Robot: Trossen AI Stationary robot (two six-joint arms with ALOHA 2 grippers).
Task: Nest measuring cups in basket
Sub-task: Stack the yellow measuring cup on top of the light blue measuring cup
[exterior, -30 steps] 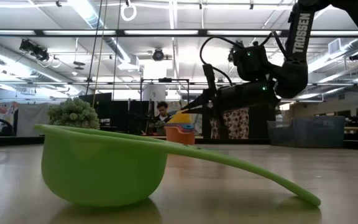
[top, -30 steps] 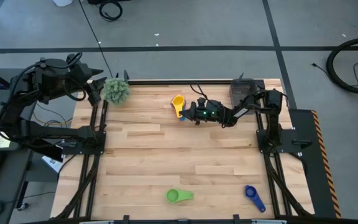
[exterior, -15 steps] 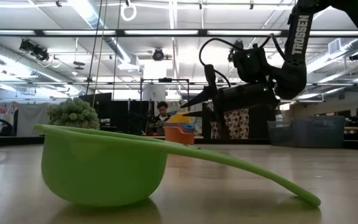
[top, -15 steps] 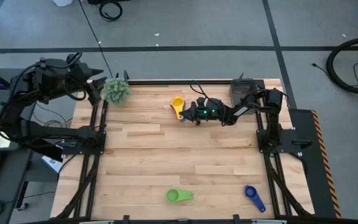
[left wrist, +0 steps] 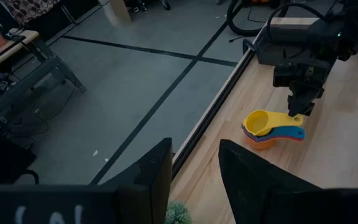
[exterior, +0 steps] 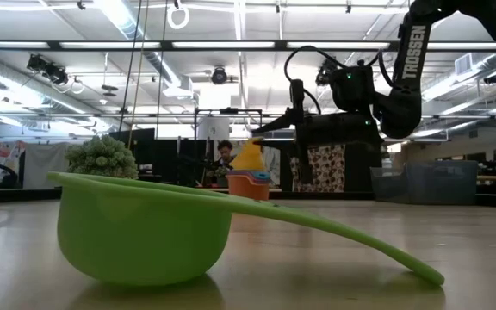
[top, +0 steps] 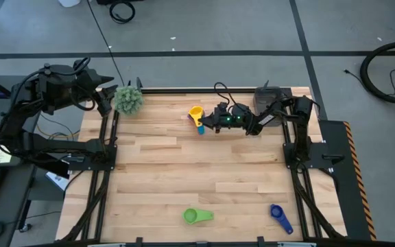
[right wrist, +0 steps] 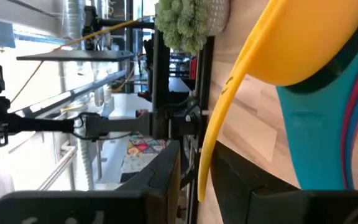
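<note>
A stack of measuring cups (top: 196,116) stands on the table near its far edge, with a yellow cup (left wrist: 258,121) on top, tilted. My right gripper (right wrist: 197,149) reaches level from the table's right, open, one finger above the yellow cup's handle and one below it. The dark grey basket (top: 266,97) stands at the far right corner, behind that arm. A green cup (top: 197,216) and a dark blue cup (top: 280,218) rest on their bottoms near the front edge. My left gripper (left wrist: 194,146) hangs open beyond the table's far left corner, holding nothing. My right gripper has the free end of the yellow cup's handle (right wrist: 213,134) between its fingers, which come level from the table's right, across the handle. The handle lies against the lower finger (right wrist: 241,180); the upper finger (right wrist: 163,177) stands apart. The bowl sits tilted in the light blue cup (right wrist: 303,124).
A fuzzy green plant ball (top: 127,100) sits at the far left corner, beside the left arm. Bare wood lies between the stack and the two cups at the front. The arm frames (top: 101,147) run along both side edges.
My right gripper has risen a little and tipped up from pointing slightly downward to level. The yellow cup on the stack has tipped, its handle side risen, while the cups beneath stayed put.
</note>
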